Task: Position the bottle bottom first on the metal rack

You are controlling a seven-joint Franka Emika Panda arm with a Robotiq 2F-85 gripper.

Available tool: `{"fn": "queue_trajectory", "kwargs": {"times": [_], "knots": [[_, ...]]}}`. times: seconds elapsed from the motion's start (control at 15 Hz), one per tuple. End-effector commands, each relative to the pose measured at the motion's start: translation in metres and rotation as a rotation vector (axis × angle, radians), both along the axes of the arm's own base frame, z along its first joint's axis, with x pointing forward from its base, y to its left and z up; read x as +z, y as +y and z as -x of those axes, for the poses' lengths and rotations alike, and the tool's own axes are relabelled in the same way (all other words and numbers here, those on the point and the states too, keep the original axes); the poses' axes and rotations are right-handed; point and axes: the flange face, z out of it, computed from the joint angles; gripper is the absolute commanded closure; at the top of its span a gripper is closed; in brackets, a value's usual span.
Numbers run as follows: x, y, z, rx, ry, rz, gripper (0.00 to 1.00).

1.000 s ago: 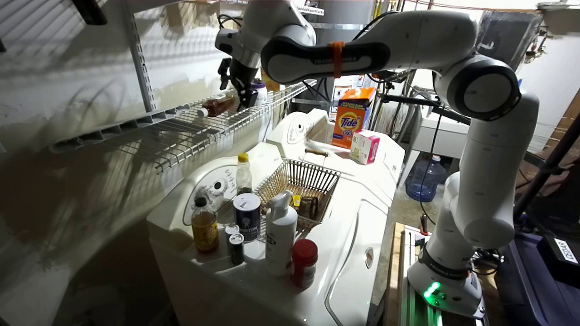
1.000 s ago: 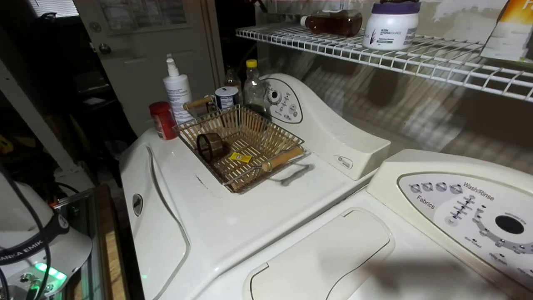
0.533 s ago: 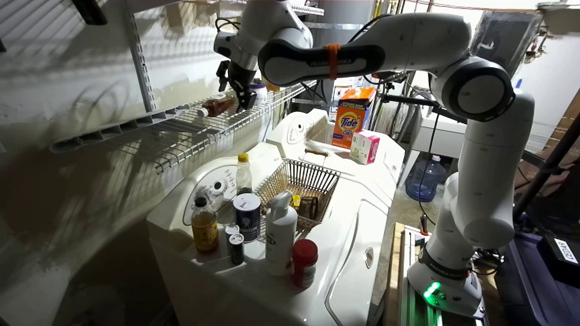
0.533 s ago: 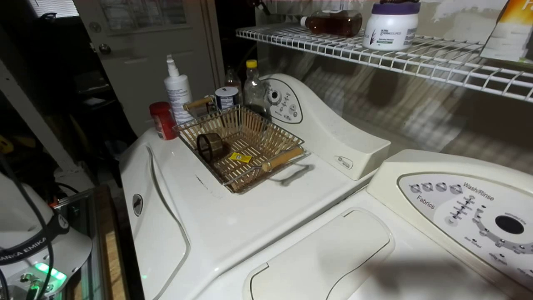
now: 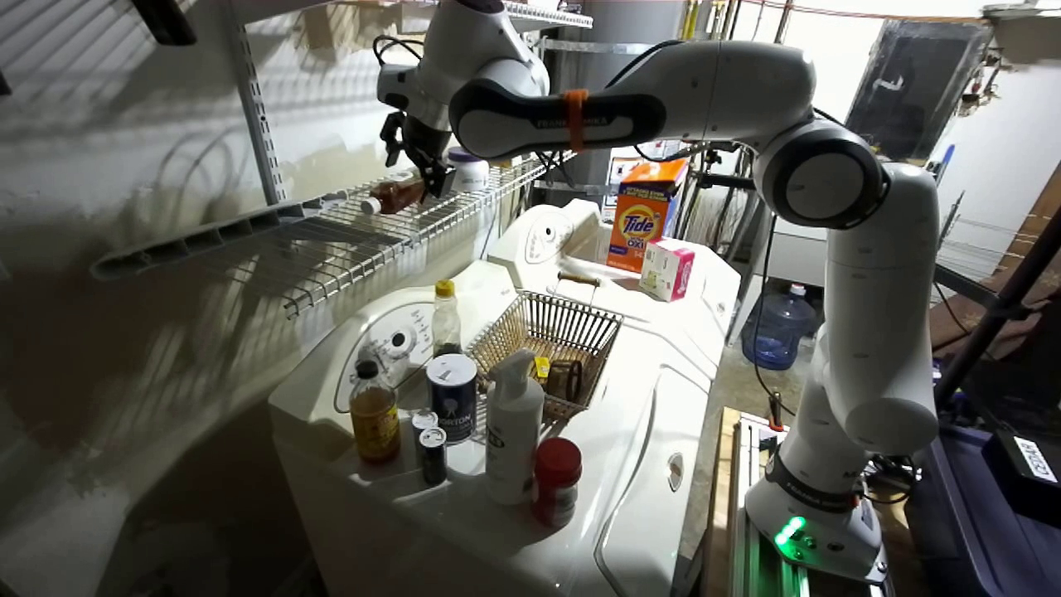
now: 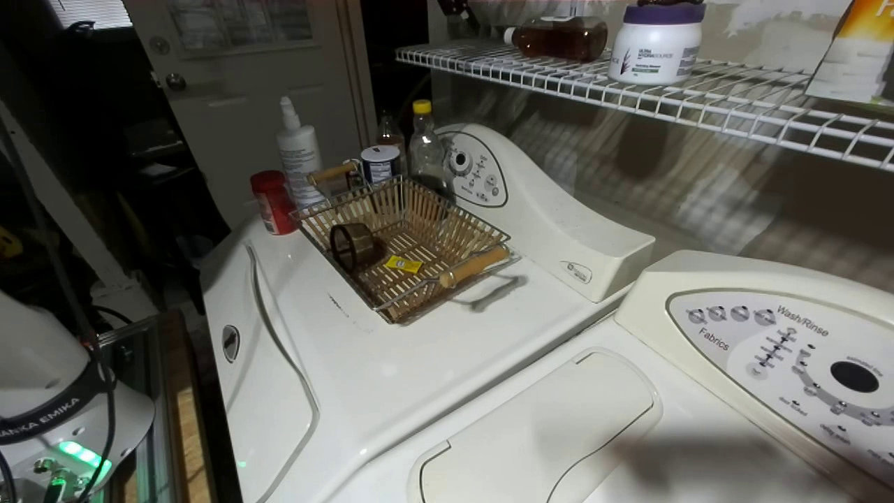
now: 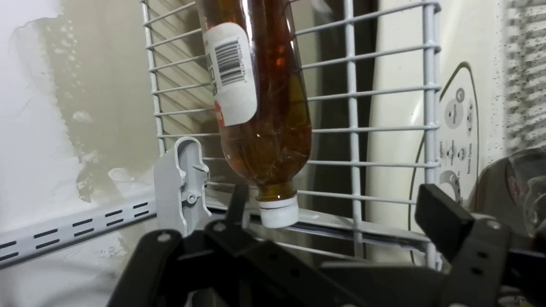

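Note:
An amber-brown bottle with a white cap (image 6: 562,38) lies on its side on the metal rack (image 5: 356,276); it also shows in the other exterior picture as the lying bottle (image 5: 398,196) and in the wrist view (image 7: 266,140), cap towards my gripper. My gripper (image 7: 341,213) is open and empty. In the wrist view the white cap stands beyond the fingers, nearer the left finger (image 7: 236,209), apart from it. In an exterior view my gripper (image 5: 414,176) hangs just above the rack beside the bottle. An amber bottle with a dark cap (image 5: 375,419) stands upright on the white machine below.
A white jar with a purple lid (image 6: 656,52) stands on the rack near the lying bottle. An orange box (image 6: 855,59) stands farther along. A wire basket (image 5: 572,308), a yellow-capped bottle (image 5: 446,319) and several containers stand on the machine. The wall lies behind the rack.
The arm and gripper have moved a little to the left in an exterior view, staying above the rack. The gripper stays open. The bottles and the jar have not moved.

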Motion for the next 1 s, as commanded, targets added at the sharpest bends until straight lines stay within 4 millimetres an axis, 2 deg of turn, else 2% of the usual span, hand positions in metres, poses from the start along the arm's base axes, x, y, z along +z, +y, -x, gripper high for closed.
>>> {"fn": "queue_trajectory", "kwargs": {"times": [0.0,0.4,0.93], "knots": [[0.003,-0.008,-0.023,0.028,-0.015,0.008,0.00],[-0.010,-0.018,-0.044,0.024,-0.008,0.031,0.00],[-0.024,-0.027,-0.061,0.035,0.057,0.066,0.00]]}}
